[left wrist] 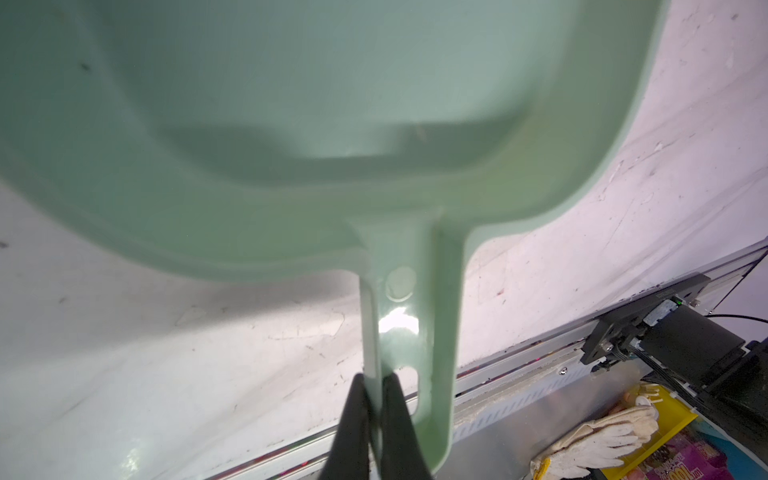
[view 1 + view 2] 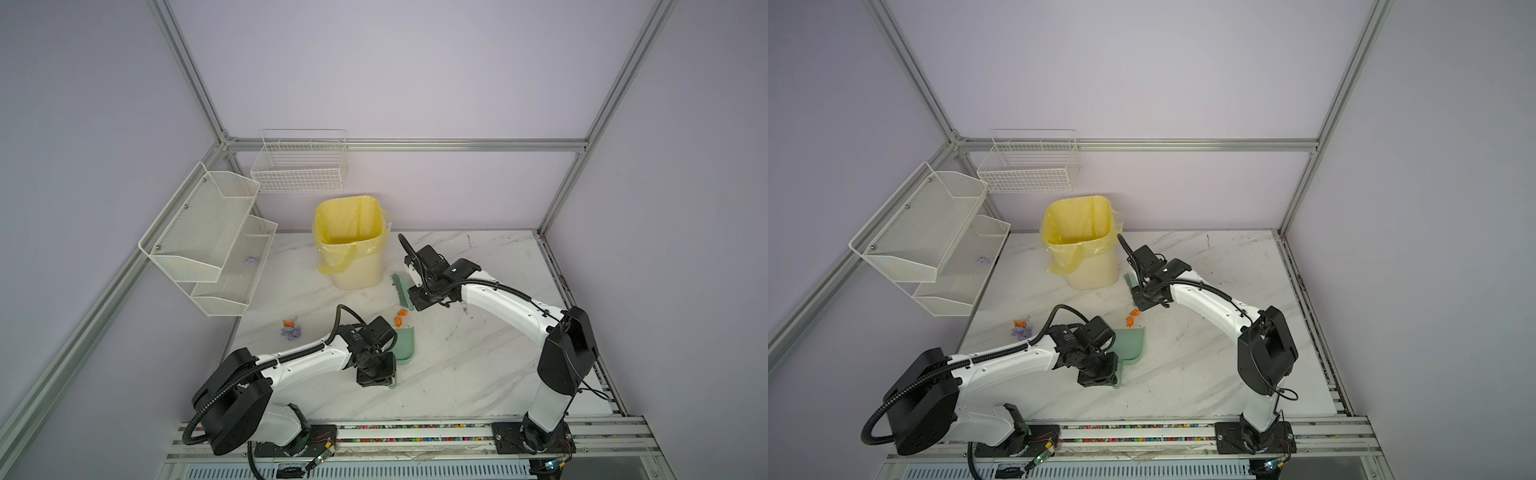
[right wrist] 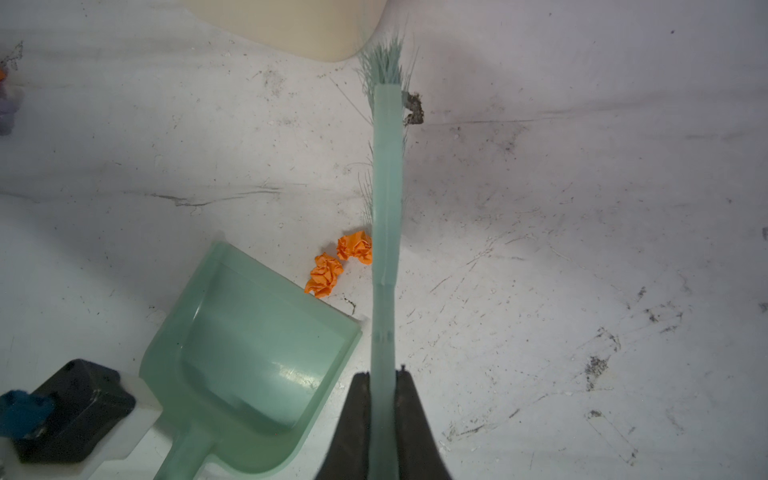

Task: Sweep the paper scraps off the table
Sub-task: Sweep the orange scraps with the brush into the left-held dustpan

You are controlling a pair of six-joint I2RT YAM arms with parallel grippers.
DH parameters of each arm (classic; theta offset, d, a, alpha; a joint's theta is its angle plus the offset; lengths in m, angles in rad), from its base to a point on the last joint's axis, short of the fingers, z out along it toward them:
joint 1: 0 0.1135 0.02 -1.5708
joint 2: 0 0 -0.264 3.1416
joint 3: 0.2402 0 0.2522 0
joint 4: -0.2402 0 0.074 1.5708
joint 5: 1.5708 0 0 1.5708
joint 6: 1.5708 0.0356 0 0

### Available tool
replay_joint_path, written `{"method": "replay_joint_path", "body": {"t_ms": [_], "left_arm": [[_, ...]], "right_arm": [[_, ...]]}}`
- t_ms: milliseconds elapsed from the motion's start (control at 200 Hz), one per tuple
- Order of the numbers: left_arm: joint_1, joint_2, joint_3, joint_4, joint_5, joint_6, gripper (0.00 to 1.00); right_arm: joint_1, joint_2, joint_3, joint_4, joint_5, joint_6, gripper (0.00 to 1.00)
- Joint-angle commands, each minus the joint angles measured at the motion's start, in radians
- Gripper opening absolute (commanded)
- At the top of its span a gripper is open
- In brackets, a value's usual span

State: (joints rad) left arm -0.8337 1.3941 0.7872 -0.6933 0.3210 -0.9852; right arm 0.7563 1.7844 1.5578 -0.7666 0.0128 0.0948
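Cream bin (image 2: 353, 245) w/ yellow liner stood at back of table (image 2: 457, 365), just beside bristle end of brush (image 3: 386, 187). White mesh shelves (image 2: 208, 237) & wire basket (image 2: 299, 166) hung on L & back walls. Green dustpan (image 3: 249, 353) lay w/ mouth toward paper scraps (image 3: 332, 266); left arm (image 2: 307, 361) covered part of pan in both top views. 2 orange scraps sat touching each other just off pan lip, between pan & brush, one partly hidden behind brush in right wrist view. Second cluster (image 2: 291, 330), lilac + orange, lay near table's L edge, well apart from pan. One lilac wad (image 2: 251, 260) showed at lower mesh shelf, couldn't tell if in it or behind it. Scraps were small crumpled wads w/ sharp creases, far smaller than pan. Pan was smooth glossy plastic, rounded corners, flat handle w/ hang slot. Brush had long narrow green back, fine splayed bristles. Table was white marble-look, grey veins, dark scuffs & grit. Left tool (image 1: 374, 380) was pinched tight on dustpan handle edge; right tool (image 3: 382, 374) pinched tight on brush handle
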Motion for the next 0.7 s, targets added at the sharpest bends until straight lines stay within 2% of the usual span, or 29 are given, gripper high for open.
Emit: {"method": "replay_joint_path", "body": {"t_ms": [0, 355, 555, 695], "left_arm": [[0.004, -0.003, -0.011, 0.023, 0.017, 0.0, 0.0], [0.024, 0.011, -0.003, 0.012, 0.015, 0.023, 0.0], [0.032, 0.01, 0.007, 0.005, 0.015, 0.037, 0.0], [0.033, 0.066, 0.024, 0.005, 0.025, 0.049, 0.0]], "right_arm": [[0.016, 0.013, 0.02, 0.009, -0.016, -0.026, 0.0], [0.071, -0.059, -0.088, -0.013, -0.084, -0.004, 0.0], [0.093, -0.185, -0.199, 0.01, -0.218, 0.028, 0.0], [0.093, -0.275, -0.263, 0.074, -0.332, 0.071, 0.0]]}}
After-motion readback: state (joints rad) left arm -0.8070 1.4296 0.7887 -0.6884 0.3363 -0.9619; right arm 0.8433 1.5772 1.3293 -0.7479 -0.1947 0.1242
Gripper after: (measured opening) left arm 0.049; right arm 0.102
